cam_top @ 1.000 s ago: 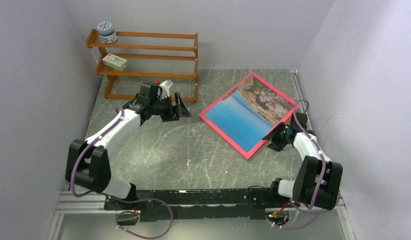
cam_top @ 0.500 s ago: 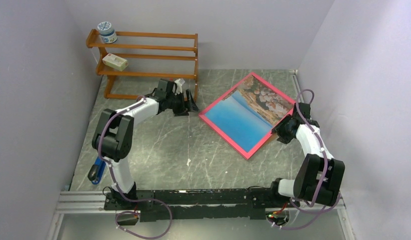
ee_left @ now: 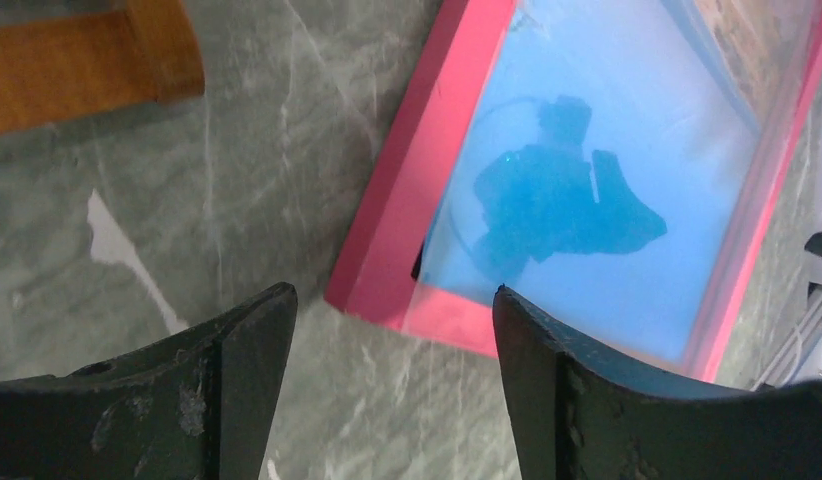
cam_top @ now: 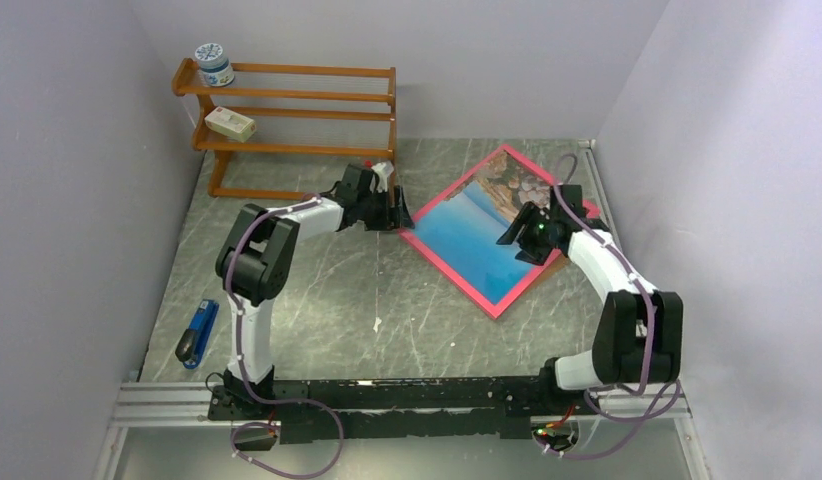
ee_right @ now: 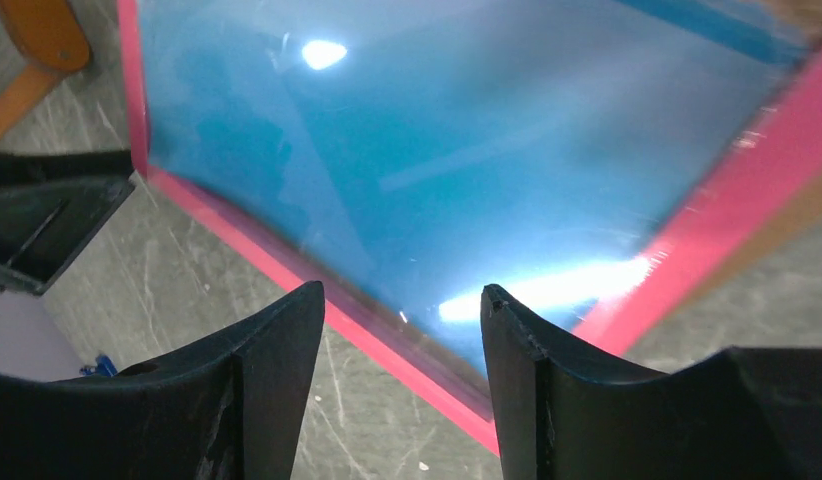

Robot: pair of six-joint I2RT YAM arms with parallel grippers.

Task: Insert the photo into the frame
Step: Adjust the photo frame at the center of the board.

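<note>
We see the frame (ee_left: 425, 150) lying flat on the table (cam_top: 317, 290), turned cornerwise, with the photo (cam_top: 467, 235) inside it, face up under the pane. Off the frame's left corner stands the rack (cam_top: 297, 110), its nearest foot just beside that corner. A jar (cam_top: 214, 63) tops the rack and a pale block (cam_top: 230, 123) rests on a shelf below. Well away from the frame, to the left and nearer the arm bases, lies a stapler (cam_top: 195, 333). The left gripper (cam_top: 399, 213) is at the frame's left corner, between it and the rack foot, jaws spread with nothing between them. Whether it touches the frame we cannot tell. The right gripper (cam_top: 519, 240) hangs over the frame's right half, hiding part of the photo from above, its jaws likewise spread and empty.

The frame is a thin-edged rectangle with a flat, bright pink border. Its pane is glossy, throwing back lamp glare and the dark outline of an arm. The photo is smooth blue over most of its area, with brown rocky ground toward the frame's far corner. The table is grey and stone-like with pale veins, the rack is slatted orange-brown wood, the stapler is blue and black, and the gripper fingers are black and scuffed
</note>
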